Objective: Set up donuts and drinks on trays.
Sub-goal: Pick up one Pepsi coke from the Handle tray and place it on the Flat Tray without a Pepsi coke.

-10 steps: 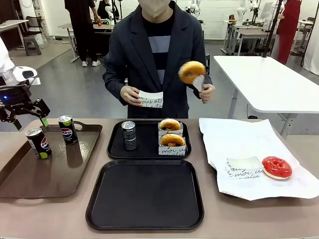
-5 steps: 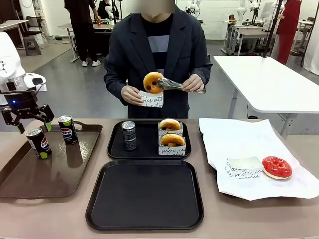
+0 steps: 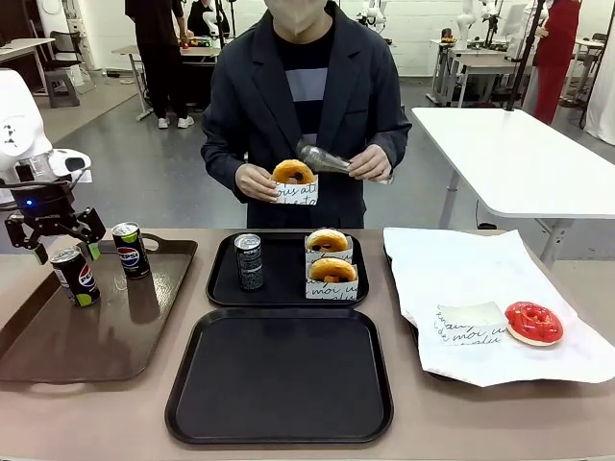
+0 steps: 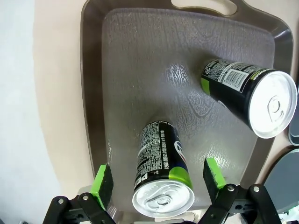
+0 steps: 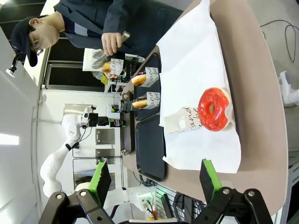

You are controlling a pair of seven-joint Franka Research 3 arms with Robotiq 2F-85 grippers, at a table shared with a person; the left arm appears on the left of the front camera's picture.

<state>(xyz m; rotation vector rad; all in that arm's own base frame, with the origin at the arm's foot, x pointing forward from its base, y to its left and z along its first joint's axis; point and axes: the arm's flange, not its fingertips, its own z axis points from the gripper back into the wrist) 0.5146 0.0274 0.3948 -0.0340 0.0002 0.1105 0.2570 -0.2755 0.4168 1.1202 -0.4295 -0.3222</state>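
Descent had brought the left gripper (image 3: 65, 252), fingers spread and unclamped, astride a Pepsi can (image 4: 159, 158) on the brown tray (image 4: 140, 56), seemingly poised to grasp. The person's tongs (image 3: 322, 158) had seated a donut (image 3: 293, 173) in its sleeve, likely bound for the far black tray (image 3: 221, 288). The right gripper (image 5: 154, 179) hung open and empty.

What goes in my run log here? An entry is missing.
left gripper open above nearer Pepsi can on brown tray | right gripper open | person holds sleeved donut, tongs

Donut (image 3: 293, 172) btm half hid by paper sleeve (image 3: 297, 194) (front view).
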